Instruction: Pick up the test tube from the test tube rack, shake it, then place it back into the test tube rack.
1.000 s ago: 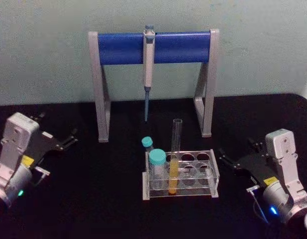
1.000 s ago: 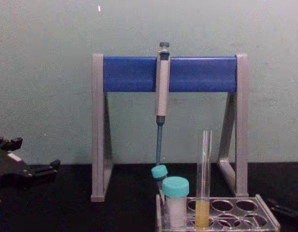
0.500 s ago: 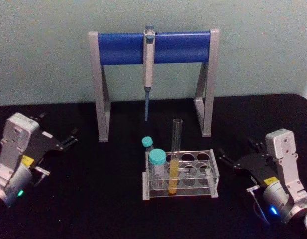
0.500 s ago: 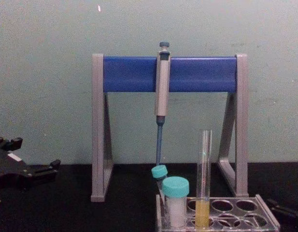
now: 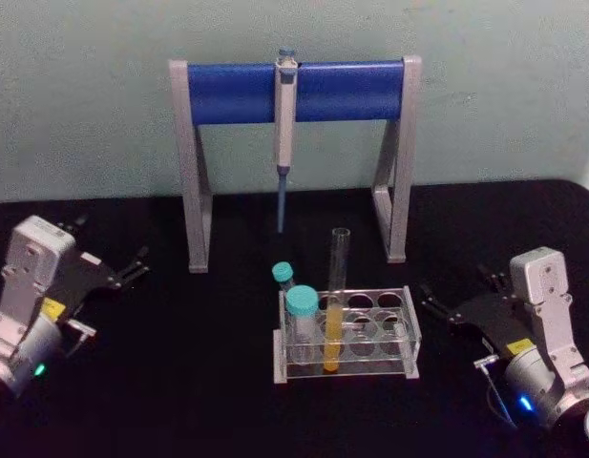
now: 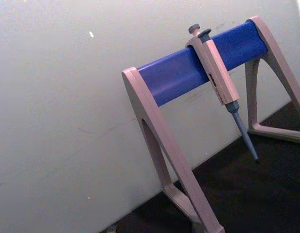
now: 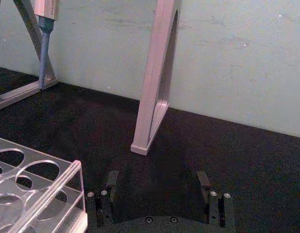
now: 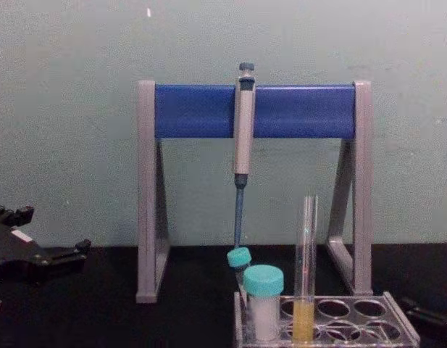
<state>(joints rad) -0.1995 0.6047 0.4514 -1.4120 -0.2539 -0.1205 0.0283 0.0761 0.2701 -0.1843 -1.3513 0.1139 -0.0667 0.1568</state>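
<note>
Pincers left (image 5: 132, 264) and right (image 5: 456, 298) rest open, flanking the rack (image 5: 347, 334).

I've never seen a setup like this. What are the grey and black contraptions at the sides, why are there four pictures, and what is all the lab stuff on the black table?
Those are a robot's two arms, each ending in a black gripper. The left gripper and right gripper both rest open, apart from the other things, and hold nothing. One picture comes from the robot's head, one from its chest, and one from each wrist. On the black table stands a low clear plastic test tube rack. In it stands a tall clear glass test tube with yellow liquid, beside two shorter teal-capped tubes. Behind is a grey stand with a blue bar, from which a grey-blue pipette hangs.
</note>
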